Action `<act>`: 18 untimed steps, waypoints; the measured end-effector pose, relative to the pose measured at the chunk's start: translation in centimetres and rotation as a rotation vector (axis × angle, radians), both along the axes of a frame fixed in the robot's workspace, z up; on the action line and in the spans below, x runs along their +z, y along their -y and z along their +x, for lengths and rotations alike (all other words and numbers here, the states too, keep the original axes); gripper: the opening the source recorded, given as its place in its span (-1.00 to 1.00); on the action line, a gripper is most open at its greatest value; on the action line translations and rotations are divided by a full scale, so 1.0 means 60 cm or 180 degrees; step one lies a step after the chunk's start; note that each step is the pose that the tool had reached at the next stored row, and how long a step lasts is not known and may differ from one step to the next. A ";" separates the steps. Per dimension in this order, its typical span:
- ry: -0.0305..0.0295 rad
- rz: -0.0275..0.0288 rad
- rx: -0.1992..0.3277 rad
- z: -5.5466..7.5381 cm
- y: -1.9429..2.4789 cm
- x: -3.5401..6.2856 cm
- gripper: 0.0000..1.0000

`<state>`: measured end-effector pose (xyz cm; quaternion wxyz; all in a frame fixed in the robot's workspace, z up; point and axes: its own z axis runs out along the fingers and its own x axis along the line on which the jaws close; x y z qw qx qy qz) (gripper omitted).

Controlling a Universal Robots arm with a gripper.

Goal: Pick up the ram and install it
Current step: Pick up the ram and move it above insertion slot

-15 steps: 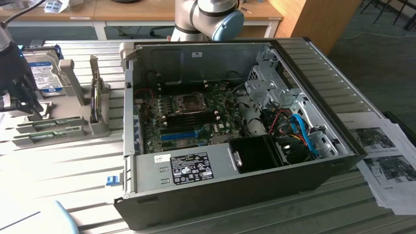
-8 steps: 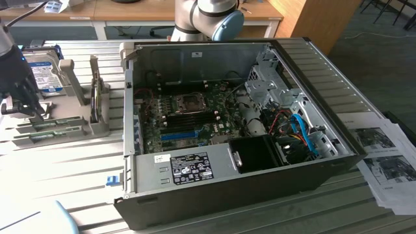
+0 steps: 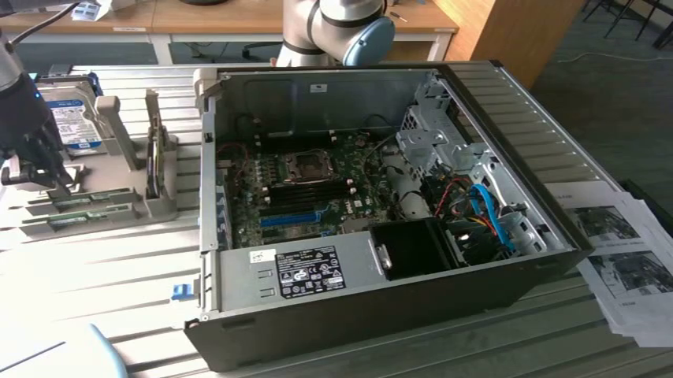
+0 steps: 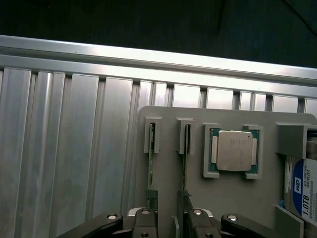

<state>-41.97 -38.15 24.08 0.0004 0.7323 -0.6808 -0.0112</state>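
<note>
ribbed metal table (image 3: 105,264) — desks (image 3: 210,17) behind

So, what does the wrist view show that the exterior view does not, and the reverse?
Wrist view: a processor chip seated in the grey holder. Exterior view: the open computer case with its motherboard, and printed papers. Both: the grey holder, two ram sticks standing in its slots, the hard drive, and the open pincer close to the ram sticks.

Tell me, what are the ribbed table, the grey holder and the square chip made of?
The table looks like bare aluminium: ribbed, brightly reflective. The grey holder is probably plastic: matte, uniform. The square chip has a dull metal lid on a green board.
</note>
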 end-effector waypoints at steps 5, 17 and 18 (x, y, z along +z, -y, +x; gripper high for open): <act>0.0000 0.0000 -0.0001 0.002 -0.0001 0.000 -0.42; -0.0009 0.0000 0.0000 0.006 0.0036 -0.001 -0.42; -0.0008 0.0000 0.0000 0.006 0.0041 -0.001 -0.42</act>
